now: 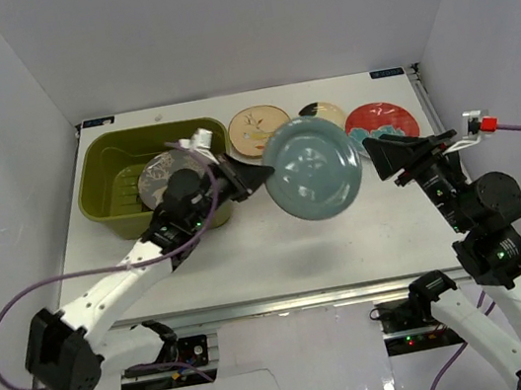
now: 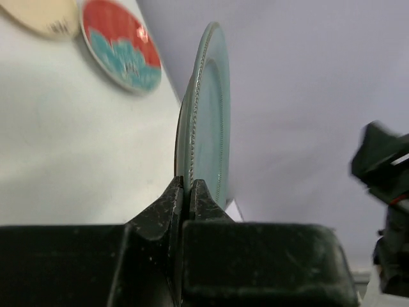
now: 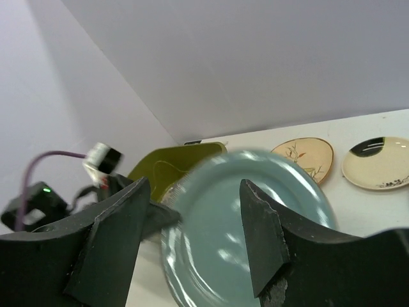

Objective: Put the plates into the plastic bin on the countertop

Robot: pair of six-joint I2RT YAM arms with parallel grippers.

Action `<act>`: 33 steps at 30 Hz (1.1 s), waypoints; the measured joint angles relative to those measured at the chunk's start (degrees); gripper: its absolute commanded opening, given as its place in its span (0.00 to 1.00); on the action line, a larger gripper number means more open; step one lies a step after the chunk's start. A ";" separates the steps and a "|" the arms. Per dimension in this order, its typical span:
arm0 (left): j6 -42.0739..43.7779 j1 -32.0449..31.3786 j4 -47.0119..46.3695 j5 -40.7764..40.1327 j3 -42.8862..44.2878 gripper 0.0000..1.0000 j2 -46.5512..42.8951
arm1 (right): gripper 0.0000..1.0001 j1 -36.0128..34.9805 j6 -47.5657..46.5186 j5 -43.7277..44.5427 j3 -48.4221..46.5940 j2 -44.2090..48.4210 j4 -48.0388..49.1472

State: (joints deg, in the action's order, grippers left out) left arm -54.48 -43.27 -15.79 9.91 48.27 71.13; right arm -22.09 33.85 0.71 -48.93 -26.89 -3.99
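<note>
The pale blue plate [image 1: 314,168] is up in the air over the middle of the counter [image 1: 251,257], a bit nearer the far edge than the near edge. The left gripper [image 1: 265,172] has it by its left rim. In the left wrist view the plate is seen from the side, thin like a line. The two fingers [image 2: 167,208] of the left gripper are pressed tight on its rim, with only the plate between them. The plate is tipped, so the top view sees its whole round face.

The right gripper [image 1: 374,154] is just beside the right rim of the blue plate. Its fingers are partly open. In the right wrist view the blue plate shows in the gap between the two black fingers. I cannot tell if they touch the plate.

The plastic bin [image 1: 100,192] sits at the far left corner of the counter. A grey plate [image 1: 151,181] lies inside it, partly hidden by the left arm [image 1: 141,260].

Three more plates lie flat in a row by the far edge. The cream bird plate [image 1: 254,128] is just right of the bin. The small cream plate [image 1: 329,111] is next, and the blue plate hides part of it. The red and teal plate [image 1: 383,119] is nearest the far right corner.
</note>
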 measured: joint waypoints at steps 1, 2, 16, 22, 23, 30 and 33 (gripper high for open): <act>0.26 1.79 1.18 -0.35 0.13 0.00 -2.97 | 0.64 0.00 0.24 -0.02 0.13 -0.26 0.00; 0.96 3.78 3.23 -1.31 0.66 0.00 -6.19 | 0.64 0.00 0.31 -0.02 0.31 -0.66 0.09; 10.38 34.58 24.35 -8.94 7.67 0.00 -17.77 | 0.64 0.00 0.59 -3.96 5.03 -5.49 0.70; 7.91 51.74 25.83 -1.44 3.43 0.00 -12.46 | 0.64 0.00 0.24 -4.17 6.75 -5.86 0.72; 7.74 52.96 25.77 -0.87 2.95 0.00 -11.50 | 0.64 0.00 0.22 -4.26 6.86 -6.05 0.72; 6.23 54.77 22.97 6.80 0.13 0.00 -7.19 | 0.64 0.00 0.15 -4.35 7.58 -7.30 0.92; 5.81 54.77 21.64 8.74 -0.96 0.00 -5.84 | 0.64 0.00 0.20 -4.57 8.00 -8.11 1.46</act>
State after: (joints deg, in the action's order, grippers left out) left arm -48.66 11.51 5.85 18.65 47.31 65.30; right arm -22.09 34.04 -3.86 -40.93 -35.00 -2.52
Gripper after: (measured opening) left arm 0.111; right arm 0.638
